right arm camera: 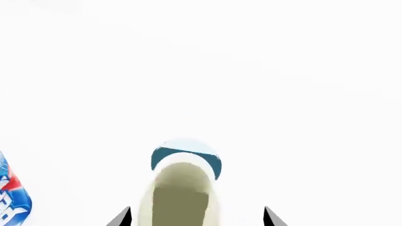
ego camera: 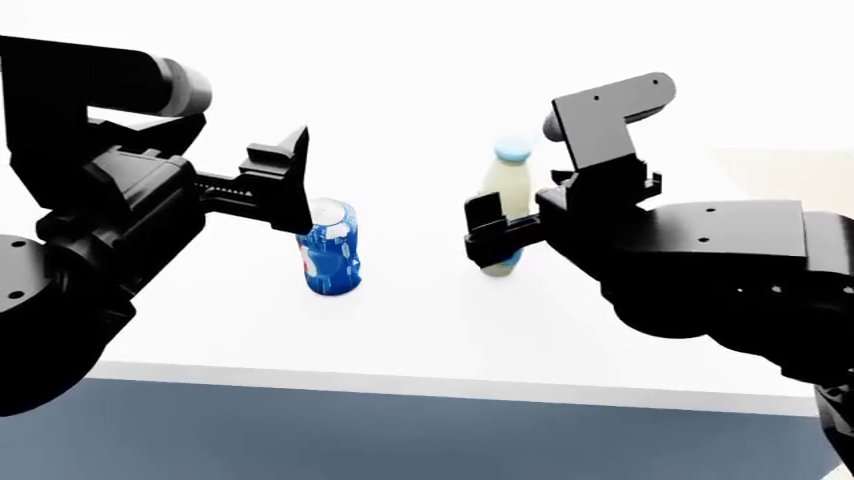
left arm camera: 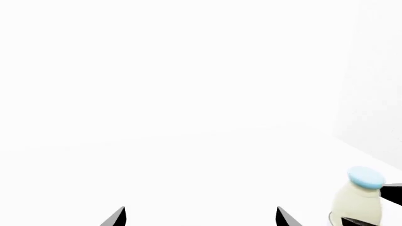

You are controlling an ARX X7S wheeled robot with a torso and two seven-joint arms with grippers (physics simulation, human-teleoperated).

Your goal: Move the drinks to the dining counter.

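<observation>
The dining counter (ego camera: 441, 340) fills most of the head view as a broad white top with a dark blue-grey panel below its front edge, and two of the three drinks are already seen standing upright on it, well apart from each other; the task is therefore judged to be largely done for these two, while the milk carton is not shown in any view and its place cannot be told. The left gripper (ego camera: 300, 205) is held just above and beside the blue soda can (ego camera: 330, 250); in the left wrist view its two fingertips are seen spread wide with nothing between them, so the can is taken to be released. The right gripper (right arm camera: 196, 217) is placed around the cream bottle (ego camera: 503, 205), whose body sits between the two fingertips in the right wrist view, with gaps visible on both sides; whether the pads are touching it cannot be told, so it is not clear if the bottle is gripped or just let go. The can is marked in blue, red and white with a silver top. The bottle is pale cream with a light-blue cap (left arm camera: 365, 177), standing near the counter's middle.
</observation>
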